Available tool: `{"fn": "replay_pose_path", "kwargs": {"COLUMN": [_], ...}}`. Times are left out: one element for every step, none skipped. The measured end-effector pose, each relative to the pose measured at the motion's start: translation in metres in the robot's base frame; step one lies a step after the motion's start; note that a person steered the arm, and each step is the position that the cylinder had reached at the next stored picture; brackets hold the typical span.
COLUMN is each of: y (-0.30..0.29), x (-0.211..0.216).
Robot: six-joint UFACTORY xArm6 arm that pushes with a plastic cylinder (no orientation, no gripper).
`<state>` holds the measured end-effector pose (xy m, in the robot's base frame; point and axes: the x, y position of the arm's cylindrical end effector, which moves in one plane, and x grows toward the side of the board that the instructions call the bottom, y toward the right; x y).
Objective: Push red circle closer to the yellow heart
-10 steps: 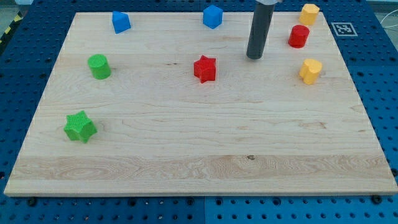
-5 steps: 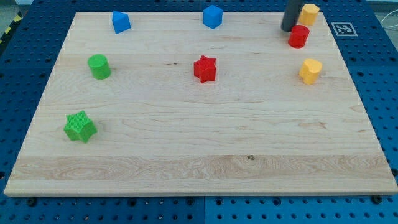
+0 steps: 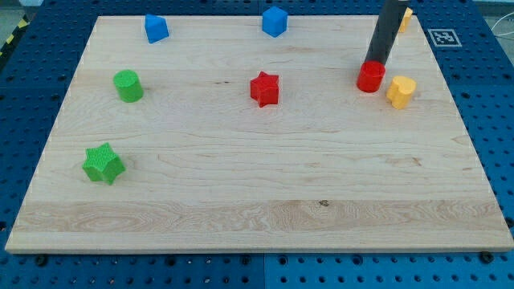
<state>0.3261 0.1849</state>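
Observation:
The red circle (image 3: 370, 77) is a short red cylinder at the board's upper right. The yellow heart (image 3: 401, 91) lies just to its right and slightly lower, with a narrow gap between them. My dark rod comes down from the view's top edge. My tip (image 3: 374, 62) rests against the red circle's top side, touching it. A second yellow block (image 3: 405, 15) near the top edge is mostly hidden behind the rod.
A red star (image 3: 264, 88) sits near the board's middle. Two blue blocks (image 3: 156, 28) (image 3: 275, 21) lie along the top edge. A green cylinder (image 3: 127, 85) and a green star (image 3: 103, 164) are at the left. The wooden board (image 3: 257, 217) lies on a blue pegboard.
My tip swung from left of the red circle to above it, then moved down. The red circle slid down and slightly left, ending close beside the yellow heart.

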Motion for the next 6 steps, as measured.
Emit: {"fn": "replay_pose_path", "kwargs": {"y": [-0.007,-0.01,-0.01,-0.006,0.006,0.011], "x": [0.0,0.003,0.011,0.004,0.006,0.019]}}
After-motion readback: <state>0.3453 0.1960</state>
